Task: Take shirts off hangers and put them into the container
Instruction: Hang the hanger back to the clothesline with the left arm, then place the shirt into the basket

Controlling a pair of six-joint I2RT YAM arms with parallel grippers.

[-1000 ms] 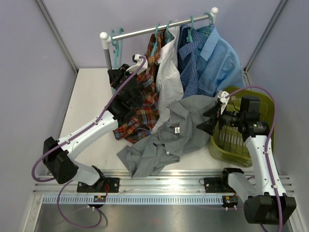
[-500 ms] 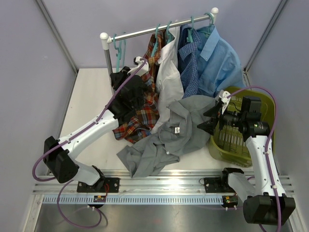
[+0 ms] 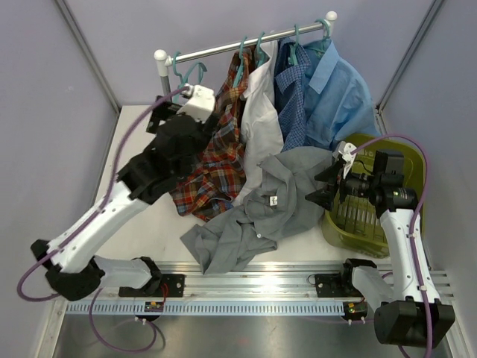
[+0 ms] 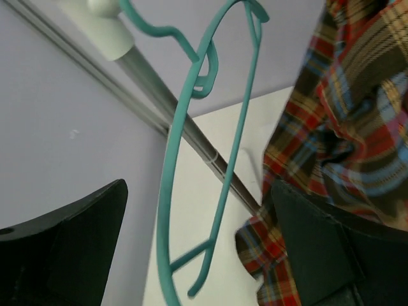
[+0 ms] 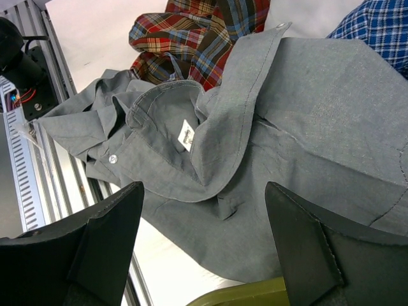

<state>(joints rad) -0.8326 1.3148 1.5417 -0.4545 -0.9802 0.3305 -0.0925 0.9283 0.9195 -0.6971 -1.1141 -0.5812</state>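
An empty teal hanger (image 4: 205, 146) hangs at the left end of the rail (image 4: 167, 95). My left gripper (image 4: 197, 255) is open, one finger on each side of the hanger's lower end, not touching it; from above it (image 3: 188, 88) sits just under that hanger (image 3: 191, 71). The plaid shirt (image 3: 218, 153) hangs to its right, then the white (image 3: 261, 112), dark blue check (image 3: 295, 97) and light blue (image 3: 341, 93) shirts. The grey shirt (image 3: 261, 205) lies crumpled on the table. My right gripper (image 5: 204, 242) is open above the grey shirt (image 5: 293, 127), beside the olive container (image 3: 350, 237).
The metal rail (image 3: 223, 49) with white ball ends crosses the back on a post (image 3: 165, 89). The container's rim (image 5: 255, 297) shows just under the right gripper. Purple-grey walls close in on both sides. The arms' base rail (image 3: 246, 287) runs along the near edge.
My left gripper has gone from shut to open, and its arm has lifted and swung left toward the rail's end. The empty hanger now hangs tilted. The right arm has stayed still.
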